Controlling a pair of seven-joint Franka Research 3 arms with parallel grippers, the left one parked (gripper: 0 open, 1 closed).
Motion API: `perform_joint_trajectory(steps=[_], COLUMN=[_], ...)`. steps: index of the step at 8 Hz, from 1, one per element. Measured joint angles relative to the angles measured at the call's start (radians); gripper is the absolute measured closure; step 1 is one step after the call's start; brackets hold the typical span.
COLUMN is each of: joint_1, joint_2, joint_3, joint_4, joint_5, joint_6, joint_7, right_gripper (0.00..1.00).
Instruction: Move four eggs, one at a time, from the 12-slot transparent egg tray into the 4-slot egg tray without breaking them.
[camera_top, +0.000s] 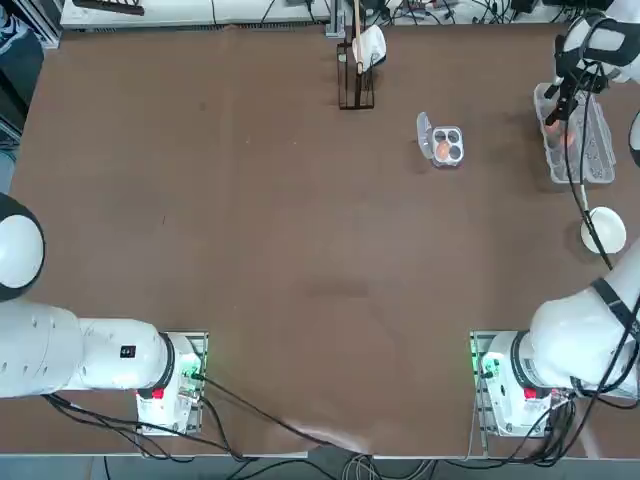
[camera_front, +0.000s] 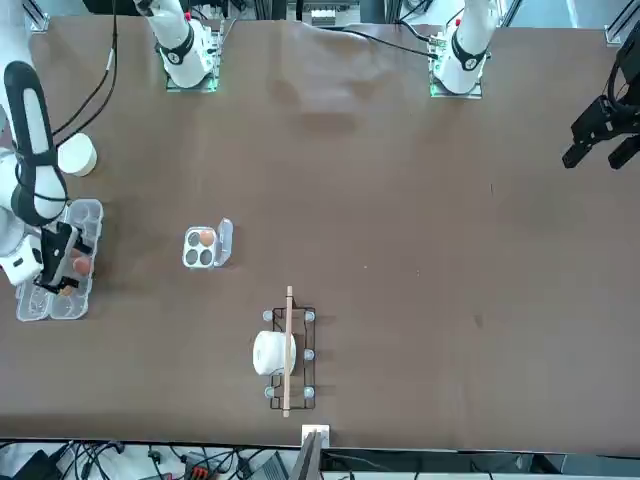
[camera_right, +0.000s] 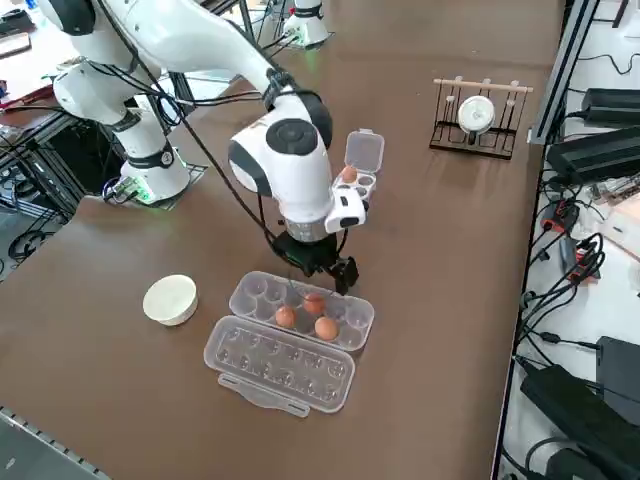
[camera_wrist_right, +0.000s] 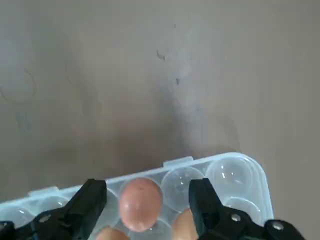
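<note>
The 12-slot transparent egg tray (camera_right: 352, 313) lies open near the table's right edge, its lid (camera_right: 280, 365) folded out flat. Three orange-brown eggs sit in its cups (camera_right: 314, 303) (camera_right: 285, 317) (camera_right: 326, 328). My right gripper (camera_right: 322, 272) hangs just above them, open. In the wrist view its fingers (camera_wrist_right: 92, 197) straddle one egg (camera_wrist_right: 141, 204) with a gap on each side. The 4-slot egg tray (camera_top: 452, 155) stands further left with its lid flap up. It holds one egg (camera_top: 441, 149), which also shows from the side (camera_right: 348, 174).
A white bowl (camera_top: 604, 229) sits near the long tray, toward my base. A dark wire rack with a white roll (camera_top: 357, 70) stands at the far edge. My arm's cable trails over the long tray's near end.
</note>
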Motion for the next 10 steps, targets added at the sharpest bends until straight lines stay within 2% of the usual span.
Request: perform_joint_trajectory(steps=[4, 10], joint_1=[-0.029, -0.042], joint_2=[0.016, 0.046], joint_3=[0.0, 0.001], joint_4=[0.018, 0.018], joint_5=[0.001, 0.001], joint_6=[-0.012, -0.034], joint_7=[-0.126, -0.149], right_gripper=[0.03, 0.06])
